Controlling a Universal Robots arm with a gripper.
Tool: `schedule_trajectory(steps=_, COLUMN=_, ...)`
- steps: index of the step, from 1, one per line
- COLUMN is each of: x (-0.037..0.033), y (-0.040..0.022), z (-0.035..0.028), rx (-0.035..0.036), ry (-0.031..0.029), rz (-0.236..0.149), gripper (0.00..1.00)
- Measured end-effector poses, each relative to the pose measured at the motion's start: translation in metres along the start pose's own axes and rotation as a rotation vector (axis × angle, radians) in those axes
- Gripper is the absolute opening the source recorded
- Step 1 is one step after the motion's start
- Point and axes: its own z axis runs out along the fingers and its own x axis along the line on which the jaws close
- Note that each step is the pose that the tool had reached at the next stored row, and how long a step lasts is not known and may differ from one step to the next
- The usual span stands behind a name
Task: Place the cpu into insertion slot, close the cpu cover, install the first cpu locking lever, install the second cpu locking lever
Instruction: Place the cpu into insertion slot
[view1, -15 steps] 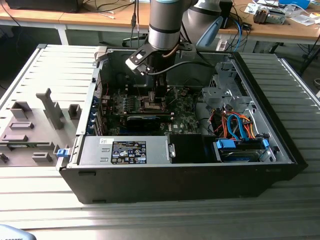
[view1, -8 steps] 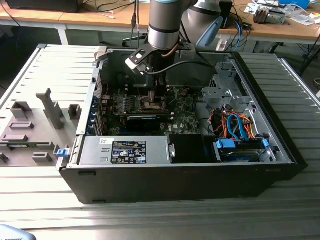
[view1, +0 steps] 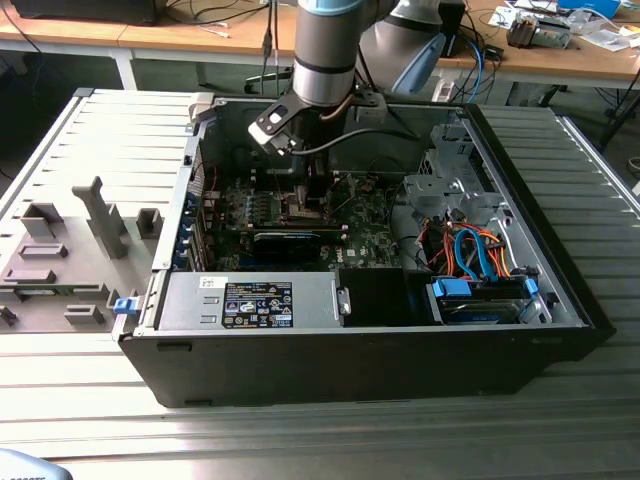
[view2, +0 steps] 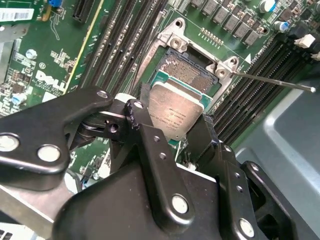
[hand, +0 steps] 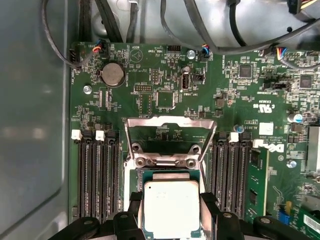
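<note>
black label on silver box, print unreadable

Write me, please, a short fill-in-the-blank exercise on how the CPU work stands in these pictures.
1. The gripper is ___ on the cpu, one finger on either side.
2. The cpu cover stands ___, swung up off the socket.
3. The socket's contact field partly shows beyond the cpu's edge, so the cpu is not yet ___.

Missing words: shut; open; seated.

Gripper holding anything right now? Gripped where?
The gripper holds the cpu by two opposite side edges, over the socket.
</note>
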Motion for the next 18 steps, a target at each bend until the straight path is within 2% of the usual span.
schedule_trajectory(steps=6, x=0.001, y=-0.0061, z=0.0099, rx=0.0001, ry=-0.0001, rz=0.0, gripper=0.54)
schedule_trajectory(steps=18, x=0.0044, y=-0.0089, z=0.0228, rx=0.0008, ry=-0.0001, rz=0.028, gripper=0.54)
